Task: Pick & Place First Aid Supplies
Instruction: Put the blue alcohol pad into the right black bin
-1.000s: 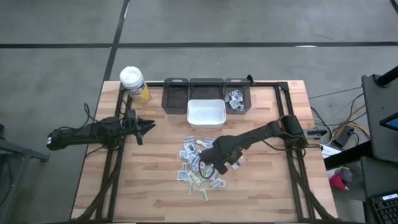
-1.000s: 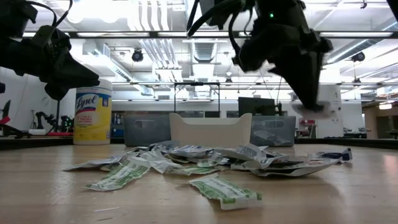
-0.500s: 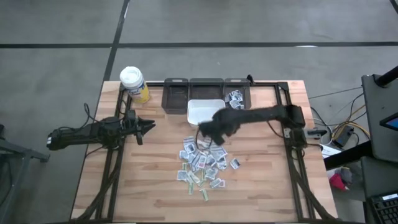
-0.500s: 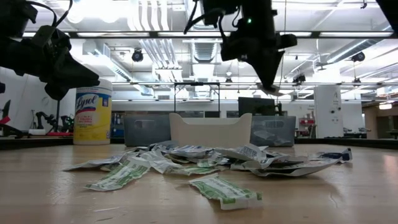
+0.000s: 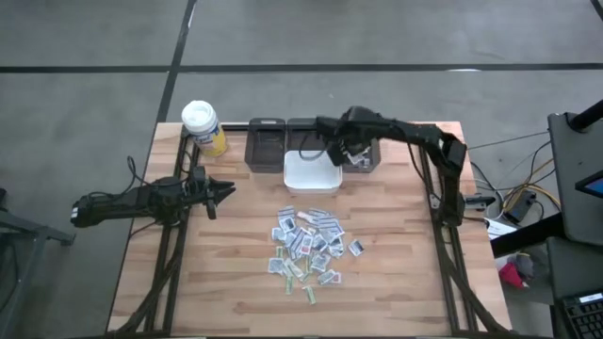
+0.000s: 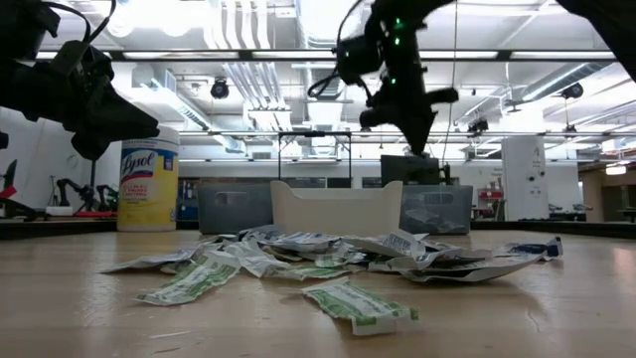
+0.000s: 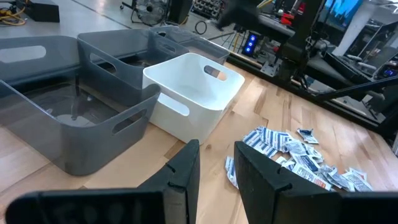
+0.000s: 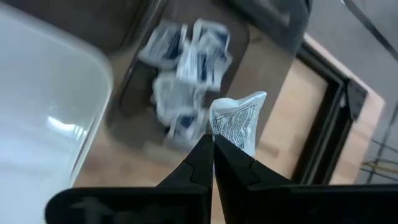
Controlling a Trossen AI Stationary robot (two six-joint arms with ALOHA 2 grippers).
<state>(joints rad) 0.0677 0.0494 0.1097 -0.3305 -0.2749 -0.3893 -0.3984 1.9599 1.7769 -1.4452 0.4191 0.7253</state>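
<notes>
Right arm has swung off the packet pile since a second ago: it was low over the pile's right edge, then passed across the white bin, now the right gripper (image 5: pixel 352 151) sits up at the back of the bench over the rightmost grey bin (image 5: pixel 361 127). Left arm hasn't moved, pile looks the same

Right jaws: clenched on one white packet (image 8: pixel 235 122) with dark print. In the right wrist view the two fingers (image 8: pixel 198 163) meet tip to tip with no gap, pinching the packet's lower edge; the rest of it sticks out past the tips. Directly beyond the jaws is the grey bin's floor with several white-and-blue packets (image 8: pixel 185 59) already lying in it. The held packet hangs above those, not touching them. White bin (image 5: pixel 312 170) is just beside the jaws, on the pile side

Left gripper (image 5: pixel 223 191): parked above the bench's left side, well apart from everything. Left jaws parted a little, nothing between them, touching nothing; left wrist view shows a clear slot between the fingers (image 7: pixel 184 167). Ahead of those jaws: white bin, grey bins beside it, and the pile

Remaining packets (image 5: pixel 307 245) lie heaped mid-bench, well apart from both sets of jaws. Yellow bottle (image 5: pixel 203 126) stands at the back left corner
</notes>
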